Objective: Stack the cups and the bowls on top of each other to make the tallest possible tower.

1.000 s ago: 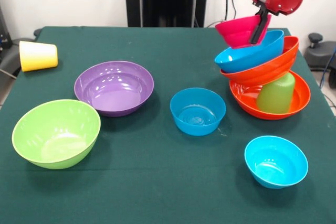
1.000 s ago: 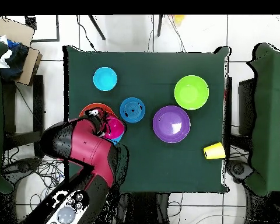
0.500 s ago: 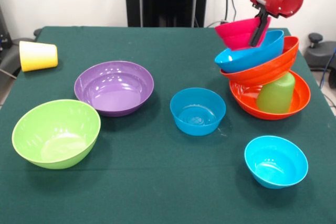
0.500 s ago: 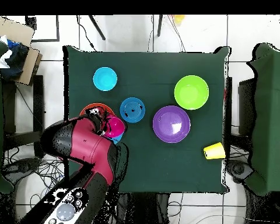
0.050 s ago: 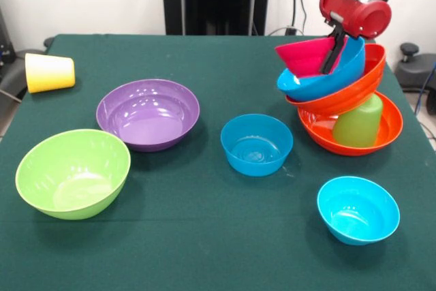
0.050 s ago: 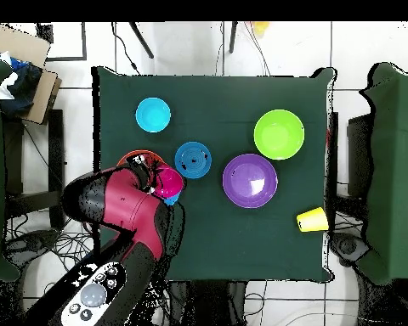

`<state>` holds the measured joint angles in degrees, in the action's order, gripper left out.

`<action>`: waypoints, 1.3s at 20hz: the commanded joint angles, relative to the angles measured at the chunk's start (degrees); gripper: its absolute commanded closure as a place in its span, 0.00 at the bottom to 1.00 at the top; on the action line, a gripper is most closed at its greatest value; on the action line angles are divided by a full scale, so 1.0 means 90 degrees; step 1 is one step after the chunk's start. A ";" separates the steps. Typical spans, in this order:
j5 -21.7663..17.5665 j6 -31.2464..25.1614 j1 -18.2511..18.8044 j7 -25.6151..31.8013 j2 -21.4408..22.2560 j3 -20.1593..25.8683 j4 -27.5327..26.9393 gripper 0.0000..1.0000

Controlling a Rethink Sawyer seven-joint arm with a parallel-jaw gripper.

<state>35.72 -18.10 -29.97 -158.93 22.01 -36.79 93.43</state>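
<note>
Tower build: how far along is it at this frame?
Done: the tower holds an orange bowl, an upturned green cup, a second orange bowl and a blue bowl, leaning. In hand: the gripper grips the pink bowl at the top. Left: purple bowl, lime bowl, loose blue bowl, cyan bowl, yellow cup.

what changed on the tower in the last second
The gripper pushed the pink bowl lower into the tilted blue bowl, and both shifted slightly toward the table's middle. The finger remains on the pink bowl's rim. The upper orange bowl tilted slightly too; the lower orange bowl, green cup and loose pieces stayed put.
</note>
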 commanded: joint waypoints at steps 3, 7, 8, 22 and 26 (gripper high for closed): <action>0.0190 -0.0633 -0.0066 -0.1317 -0.0313 0.0379 -0.0439 1.00; 0.0191 -0.0633 -0.0056 -0.1290 -0.0302 0.0390 -0.0430 1.00; 0.0183 -0.0626 -0.0050 -0.1270 -0.0282 0.0388 -0.0409 1.00; 0.0202 -0.0802 -0.0060 -0.1253 0.0125 0.0527 -0.0120 1.00; 0.0174 -0.0704 -0.0059 -0.1139 0.0369 0.0694 0.0183 1.00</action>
<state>35.72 -18.10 -29.99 -158.93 22.32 -37.16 93.14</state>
